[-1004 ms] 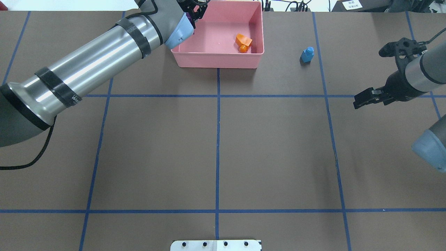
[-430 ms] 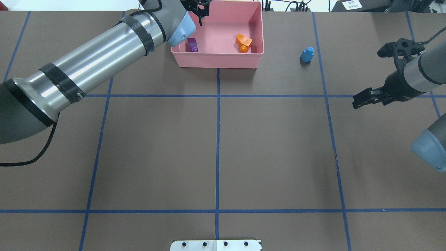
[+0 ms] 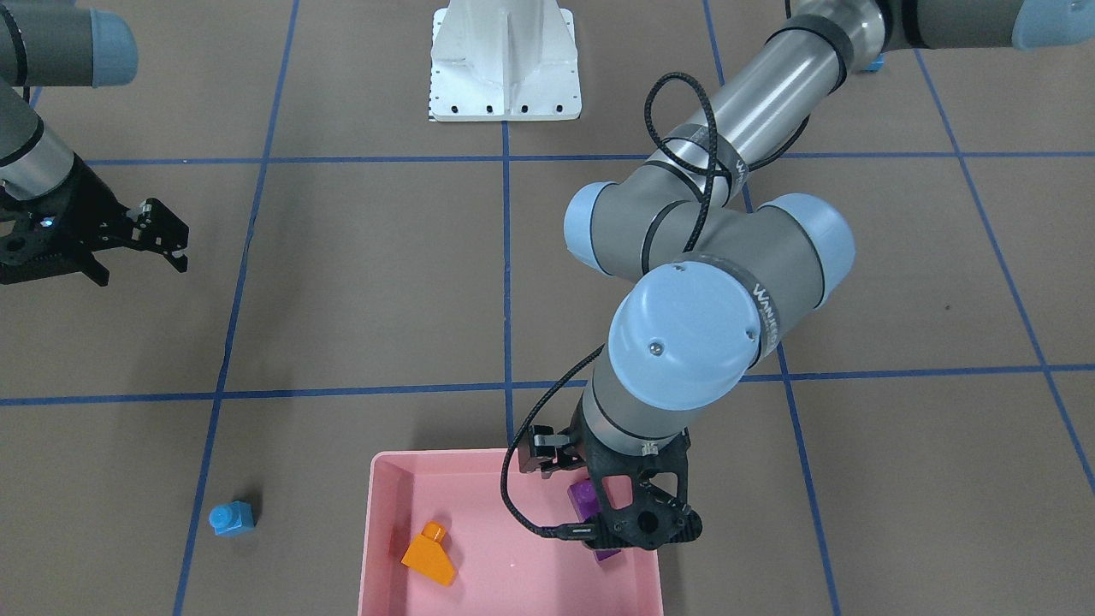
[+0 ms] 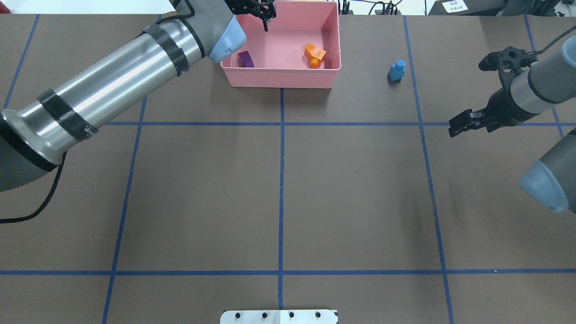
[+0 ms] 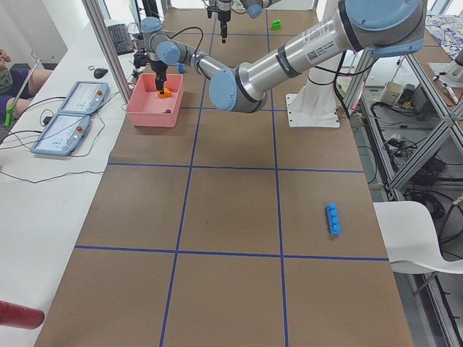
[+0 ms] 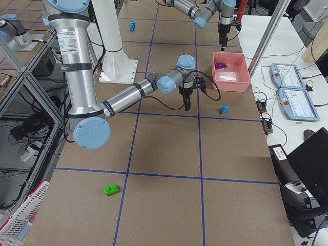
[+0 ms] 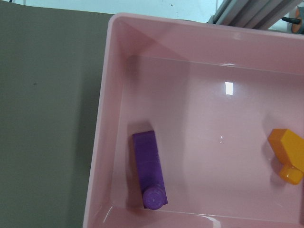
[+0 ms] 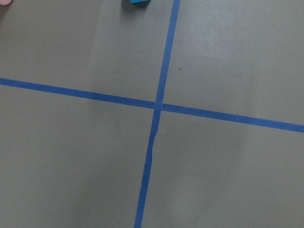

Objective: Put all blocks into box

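While the white base plate point(image 4: 279, 316) sits nearest the robot, two blocks lie out toward the table ends. The long blue four-stud brick point(image 5: 333, 219) is at about 9 o'clock of the base and the small green brick point(image 6: 110, 189) at about 3 o'clock. Both rest on the brown table point(image 4: 360, 202), well apart from everything else (only the side views catch them).

Farther out, the right gripper point(image 4: 455, 128) hangs over bare table on the 3 o'clock side, above a crossing of blue tape lines point(image 8: 156, 105). It carries nothing. Its fingers are spread wide.

The small blue cube brick point(image 4: 397, 71) stands stud up on the table at roughly 11 o'clock of that gripper. It is at 3 o'clock of the pink box point(image 4: 279, 81), near it but not touching.

The box lies at the table's 12 o'clock, by the far edge. Two blocks are inside. The tall purple brick point(image 7: 151, 171) lies on its side just beside the 9 o'clock wall, its stud end toward the near wall. The orange sloped brick point(image 4: 314, 55) lies toward the 3 o'clock wall, well apart from the purple one.

Farthest, the left gripper point(image 4: 262, 18) hangs over the box's near part at about 8 o'clock, touching neither brick and holding nothing. Its fingers point(image 4: 266, 23) are spread wide.
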